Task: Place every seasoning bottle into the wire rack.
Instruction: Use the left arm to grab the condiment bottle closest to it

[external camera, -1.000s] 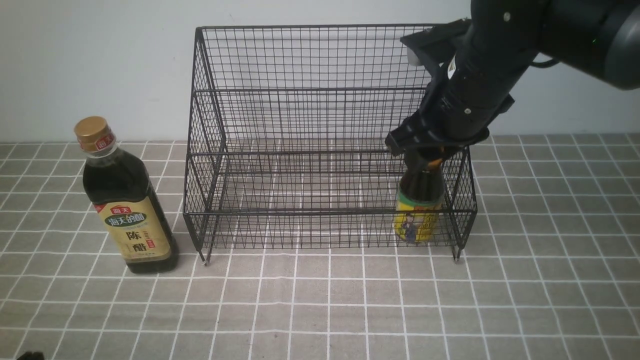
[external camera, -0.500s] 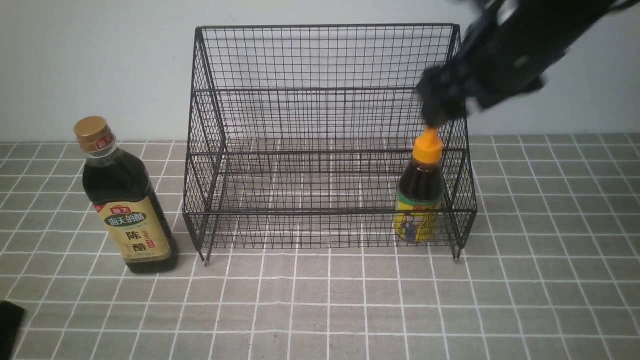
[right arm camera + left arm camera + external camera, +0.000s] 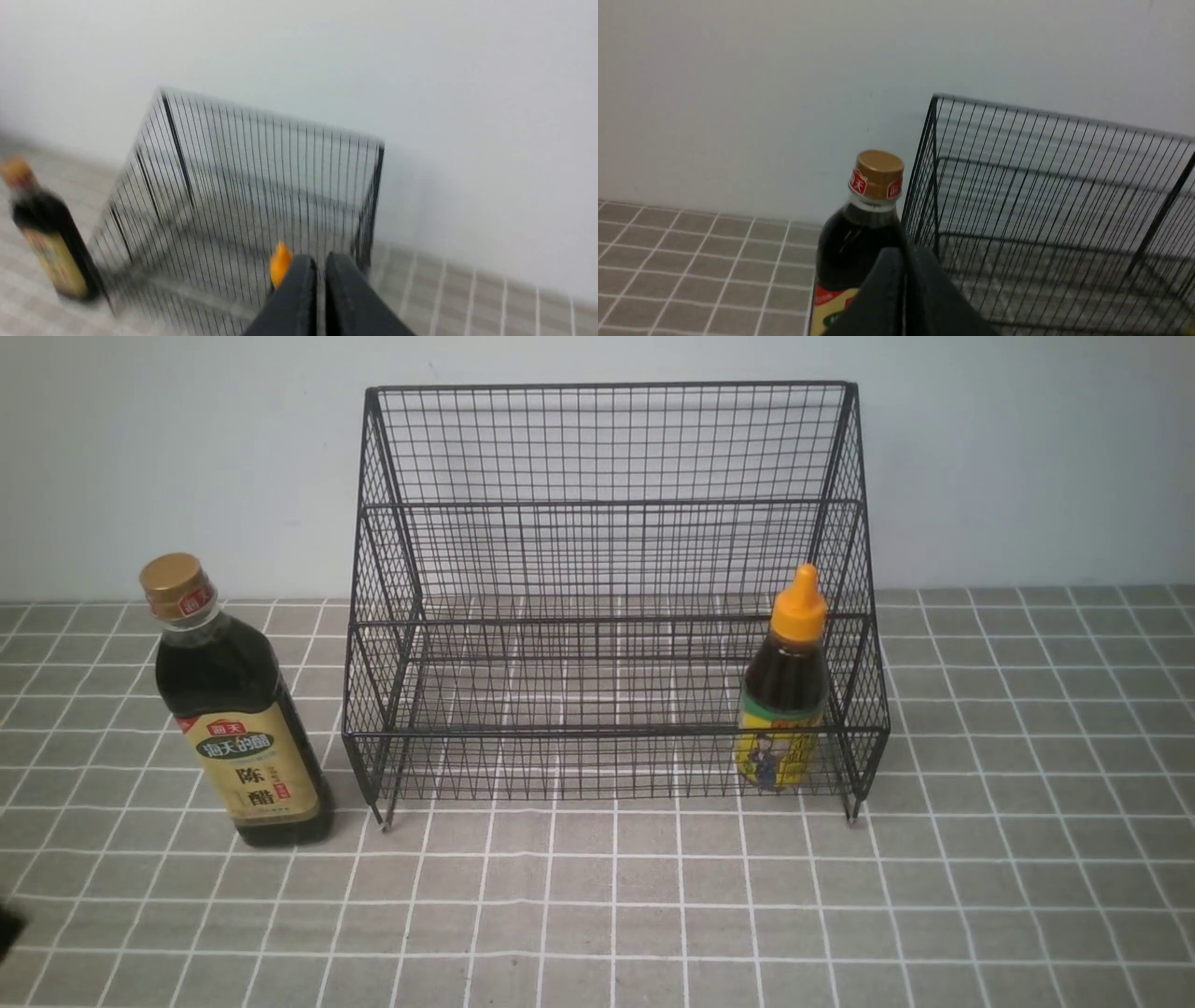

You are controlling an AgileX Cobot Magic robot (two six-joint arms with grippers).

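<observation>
Since the short bottle (image 3: 786, 691) already stands upright in the lower tier of the wire rack (image 3: 607, 504), at the rack's right end, the open item is the tall bottle (image 3: 238, 709).

Position: outside the rack, on the tiled tabletop (image 3: 597, 915), just beside the rack's left wall and about level with its front rail. The front view shows no contact with the wire. Long axis vertical, gold cap (image 3: 171, 581) up.

State, left gripper (image 3: 904, 254): fingers pressed together, nothing between them. The left wrist view has the tall bottle directly beyond the fingertips, its lower body partly hidden behind them, with the rack's left wall close alongside. So the bottle lies straight ahead of this claw. Neither gripper shows in the front view, so how far the claw sits from the bottle cannot be told.

State, right gripper (image 3: 322, 261): fingers likewise drawn together, empty. The right wrist view is blurred. The orange cap (image 3: 280, 268) shows just past the fingertips, inside the rack. The tall bottle is well off, beyond the rack's left side.

Judgement: the left arm is the nearer one. It would need to open before it can close across the upright body. The bottle must then be lifted over the rack's front rail into the free part of the lower tier, left of the short bottle.
</observation>
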